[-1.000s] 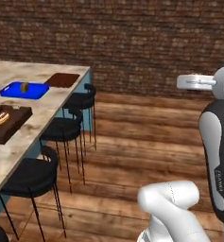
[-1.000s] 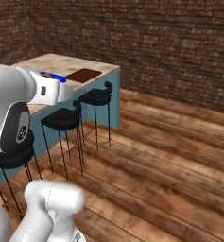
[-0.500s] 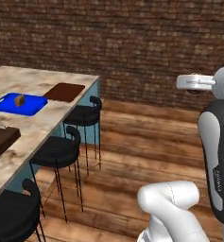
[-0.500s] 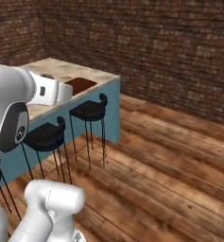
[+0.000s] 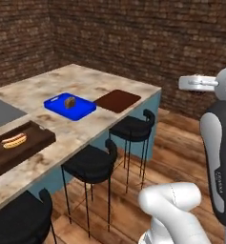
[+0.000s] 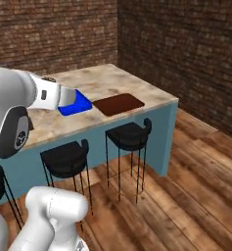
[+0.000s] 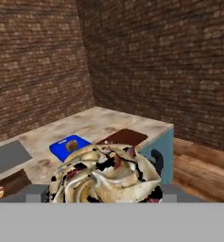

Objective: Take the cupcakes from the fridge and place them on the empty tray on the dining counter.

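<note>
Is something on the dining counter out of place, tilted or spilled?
Nothing stands out. The blue tray, the reddish-brown board and the dark box tray with a hot dog all lie flat on the dining counter, and nothing is spilled.

Left base view taken from behind arm, angled forward and down; worktop (image 5: 86,83) seen along its length at left, stools (image 5: 93,164) near. Right base view taken from other side, facing worktop end and brick corner. Both views shared: board (image 5: 118,100), blue tray (image 5: 69,106), stools, far wall. Hand view aimed along gripper toward same worktop (image 7: 92,124) from farther off; swirled frosting (image 7: 106,176) very close to lens.
</note>
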Available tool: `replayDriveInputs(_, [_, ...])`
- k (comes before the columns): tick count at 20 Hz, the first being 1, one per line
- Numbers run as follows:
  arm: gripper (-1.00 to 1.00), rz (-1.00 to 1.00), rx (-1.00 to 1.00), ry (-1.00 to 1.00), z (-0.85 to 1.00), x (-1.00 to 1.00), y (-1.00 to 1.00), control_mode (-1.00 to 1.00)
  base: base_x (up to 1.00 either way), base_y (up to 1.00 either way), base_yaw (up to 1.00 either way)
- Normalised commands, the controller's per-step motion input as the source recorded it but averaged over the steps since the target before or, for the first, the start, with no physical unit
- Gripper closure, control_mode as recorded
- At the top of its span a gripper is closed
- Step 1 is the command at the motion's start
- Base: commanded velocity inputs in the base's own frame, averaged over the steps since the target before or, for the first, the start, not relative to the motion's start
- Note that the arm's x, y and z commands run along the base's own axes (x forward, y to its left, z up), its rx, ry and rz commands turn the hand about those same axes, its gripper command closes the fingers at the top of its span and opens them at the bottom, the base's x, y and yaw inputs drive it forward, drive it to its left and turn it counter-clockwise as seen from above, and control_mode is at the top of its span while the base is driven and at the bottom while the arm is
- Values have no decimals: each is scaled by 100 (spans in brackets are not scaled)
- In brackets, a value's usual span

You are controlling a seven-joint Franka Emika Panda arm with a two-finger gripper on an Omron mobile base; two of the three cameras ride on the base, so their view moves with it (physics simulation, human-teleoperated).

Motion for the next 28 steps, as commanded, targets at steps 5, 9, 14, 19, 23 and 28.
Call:
replayDriveInputs(5, [100, 0, 0, 0, 0, 0, 0, 100, 37, -79, 47])
replayDriveInputs(9, [100, 0, 0, 0, 0, 0, 0, 100, 16, -100, 27])
replayDriveInputs(14, [100, 0, 0, 0, 0, 0, 0, 100, 100, -43, 41])
replayDriveInputs(19, [100, 0, 0, 0, 0, 0, 0, 100, 100, -9, 35])
replayDriveInputs(23, [100, 0, 0, 0, 0, 0, 0, 100, 99, 1, 40])
replayDriveInputs(28, [100, 0, 0, 0, 0, 0, 0, 100, 90, -58, 52])
